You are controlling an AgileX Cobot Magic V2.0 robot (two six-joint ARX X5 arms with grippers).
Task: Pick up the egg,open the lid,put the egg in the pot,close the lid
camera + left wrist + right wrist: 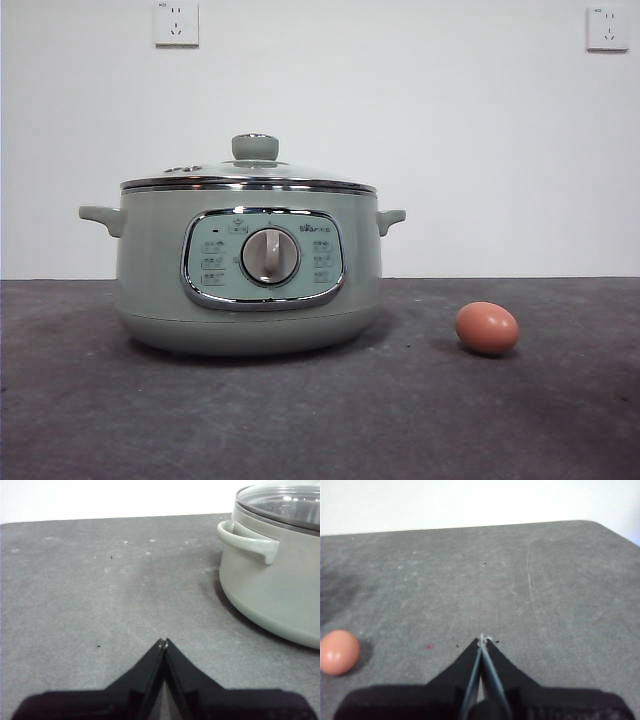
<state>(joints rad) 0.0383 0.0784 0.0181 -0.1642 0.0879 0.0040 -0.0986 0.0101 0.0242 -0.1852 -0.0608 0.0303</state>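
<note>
The sage-green pot (250, 270) stands left of centre on the dark table, its control panel and dial facing the front view. The glass lid (250, 178) with its green knob sits shut on it. The brown-orange egg (487, 328) lies on the table to the right of the pot, apart from it. My left gripper (164, 641) is shut and empty, above the table beside the pot (280, 575) and its side handle. My right gripper (482, 639) is shut and empty, with the egg (338, 652) off to one side of it. Neither arm shows in the front view.
The grey table top (320, 420) stretches across the front. A white wall with two sockets (176, 22) stands behind. The table's far corner shows in the right wrist view (600, 525).
</note>
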